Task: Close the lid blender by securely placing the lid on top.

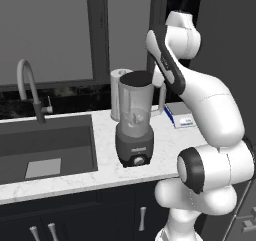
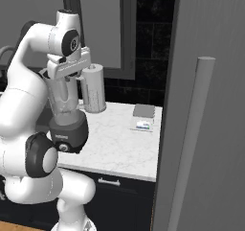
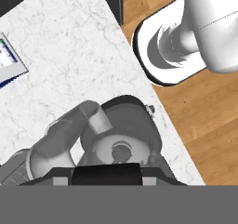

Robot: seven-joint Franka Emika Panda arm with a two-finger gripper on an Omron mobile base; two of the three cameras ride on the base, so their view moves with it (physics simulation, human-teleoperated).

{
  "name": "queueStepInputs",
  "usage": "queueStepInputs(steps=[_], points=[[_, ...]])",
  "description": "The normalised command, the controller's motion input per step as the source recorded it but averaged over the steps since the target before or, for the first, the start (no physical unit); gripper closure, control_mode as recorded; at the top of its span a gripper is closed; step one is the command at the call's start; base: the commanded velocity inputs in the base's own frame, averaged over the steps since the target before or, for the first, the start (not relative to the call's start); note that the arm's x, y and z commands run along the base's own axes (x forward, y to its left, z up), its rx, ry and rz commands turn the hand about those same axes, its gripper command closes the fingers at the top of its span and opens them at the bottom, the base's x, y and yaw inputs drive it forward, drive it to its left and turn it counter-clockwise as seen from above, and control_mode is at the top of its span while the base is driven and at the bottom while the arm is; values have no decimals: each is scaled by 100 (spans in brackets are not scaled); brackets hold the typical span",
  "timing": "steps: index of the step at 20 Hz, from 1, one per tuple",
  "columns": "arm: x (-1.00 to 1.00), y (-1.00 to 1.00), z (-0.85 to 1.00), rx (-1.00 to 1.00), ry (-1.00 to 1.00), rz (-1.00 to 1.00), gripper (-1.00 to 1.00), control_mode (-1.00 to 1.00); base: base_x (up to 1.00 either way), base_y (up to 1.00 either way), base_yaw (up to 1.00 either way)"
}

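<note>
The blender (image 1: 134,120) stands on the marble counter, a translucent grey jar on a dark base with a front knob (image 1: 139,160). The black lid (image 1: 136,78) sits level at the jar's mouth. My gripper (image 2: 66,79) reaches in at the side of the jar (image 2: 64,103) and is shut on the lid. In the hand view the lid (image 3: 107,173) is a black bar across the bottom between my fingertips, and the jar (image 3: 116,144) with its blade lies just beyond it. I cannot tell whether the lid rests fully on the rim.
A white cylinder (image 1: 119,80) stands just behind the blender. A sink (image 1: 45,145) and faucet (image 1: 27,85) lie to the left. A small blue-and-white box (image 2: 143,117) lies on the counter to the right, near a tall grey panel (image 2: 206,129).
</note>
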Motion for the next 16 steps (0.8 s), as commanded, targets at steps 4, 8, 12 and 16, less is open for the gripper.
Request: queueStepInputs(steps=[4,8,12,16], points=[[-46,-28,-18,0,8,-6,-100,-100,0,0,0],[-63,-47,-16,0,7,-9,-100,-100,0,0,0],[-77,-69,-17,0,6,-14,-100,-100,0,0,0],[-79,-75,-18,0,4,-17,-100,-100,0,0,0]])
